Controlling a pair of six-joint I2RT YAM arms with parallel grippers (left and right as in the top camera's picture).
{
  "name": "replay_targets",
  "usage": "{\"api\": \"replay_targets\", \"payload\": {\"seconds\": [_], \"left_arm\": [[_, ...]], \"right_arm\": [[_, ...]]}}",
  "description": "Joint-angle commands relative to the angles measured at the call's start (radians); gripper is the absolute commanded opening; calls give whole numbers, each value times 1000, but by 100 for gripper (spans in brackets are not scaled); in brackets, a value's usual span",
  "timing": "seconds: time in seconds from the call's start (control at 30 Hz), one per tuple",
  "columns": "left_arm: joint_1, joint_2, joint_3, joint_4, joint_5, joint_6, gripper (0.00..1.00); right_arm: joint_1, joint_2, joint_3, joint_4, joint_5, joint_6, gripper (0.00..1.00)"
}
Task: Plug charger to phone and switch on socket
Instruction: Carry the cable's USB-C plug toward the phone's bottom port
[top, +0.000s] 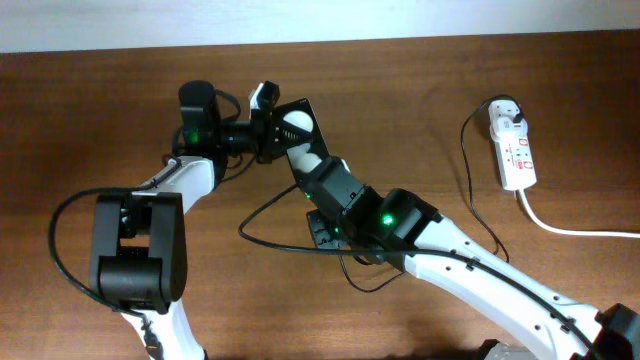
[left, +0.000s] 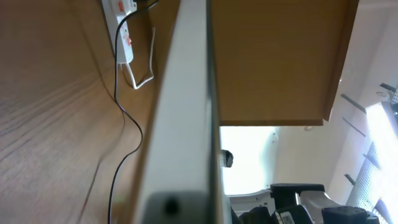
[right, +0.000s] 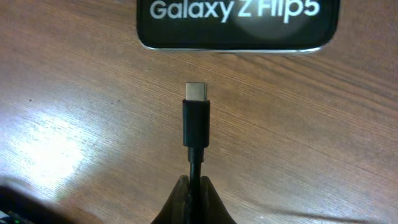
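My left gripper is shut on the phone and holds it at the table's far middle. In the left wrist view the phone's silvery rim runs edge-on through the frame. In the right wrist view the phone shows a glossy black face reading "Galaxy Z Flip5". My right gripper is shut on the charger cable just behind its plug tip. The tip points at the phone's edge, a short gap away. The socket lies at the far right, the black cable running from it.
The charger cable loops on the table under the right arm. The socket's thick white cord runs off to the right. The socket and cable also show in the left wrist view. The table's far edge is close behind the phone.
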Motion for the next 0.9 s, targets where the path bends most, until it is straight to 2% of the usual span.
{"api": "replay_targets", "payload": {"seconds": [0.0,0.3,0.53,0.87], "left_arm": [[15,2,23,-3,34,19,0],[15,2,23,-3,34,15,0],[15,2,23,-2,34,-53,0],[15,2,23,-2,34,-54,0]], "right_arm": [[0,-18,-3,-1,60,22,4],[0,-11,-3,26,72,22,4],[0,-10,-3,26,72,35,4],[0,-10,-3,38,71,41,4]]}}
